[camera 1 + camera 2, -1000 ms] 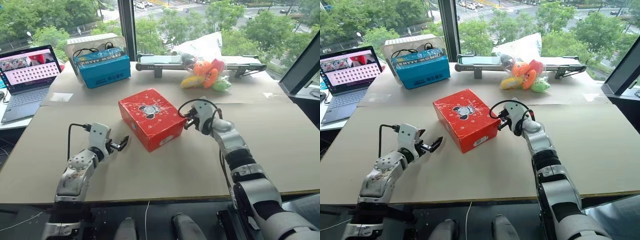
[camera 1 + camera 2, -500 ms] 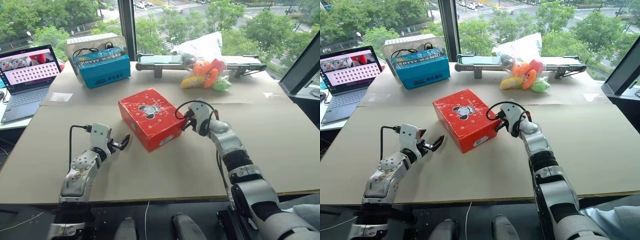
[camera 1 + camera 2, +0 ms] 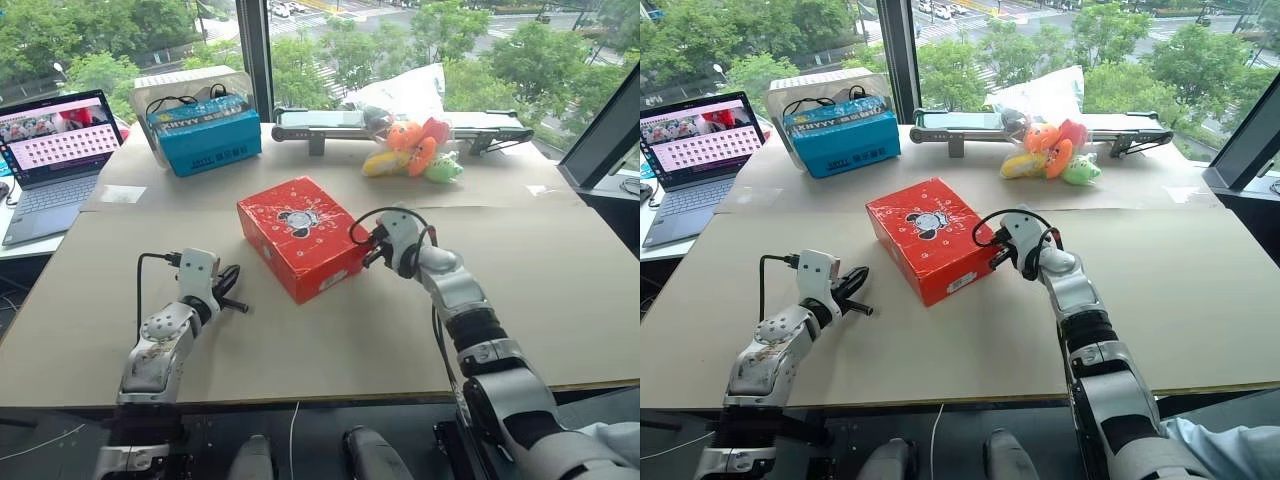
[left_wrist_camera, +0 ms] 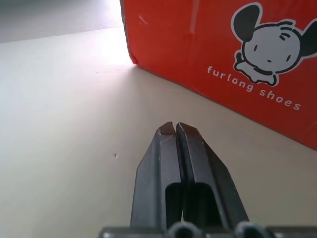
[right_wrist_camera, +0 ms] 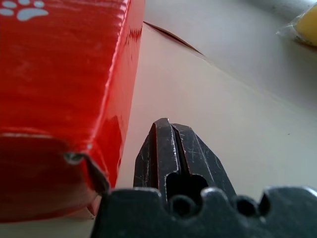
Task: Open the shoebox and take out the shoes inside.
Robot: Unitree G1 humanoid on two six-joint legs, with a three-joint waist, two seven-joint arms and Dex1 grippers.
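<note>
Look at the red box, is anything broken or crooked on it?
A little. The red box sits crooked on the table, turned cornerwise. In the right wrist view its near corner looks dented and torn. The lid is shut.

Beige table point(image 3: 560, 290), closed red shoebox point(image 3: 300, 236), blue box point(image 3: 205, 135), plush toys point(image 3: 410, 148), laptop point(image 3: 55, 160)

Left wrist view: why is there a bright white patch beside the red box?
Left wrist view: daylight glares off the table at the shoebox corner, washing it out. Right wrist view: the shoebox's glossy side shows soft streaks of shine.
</note>
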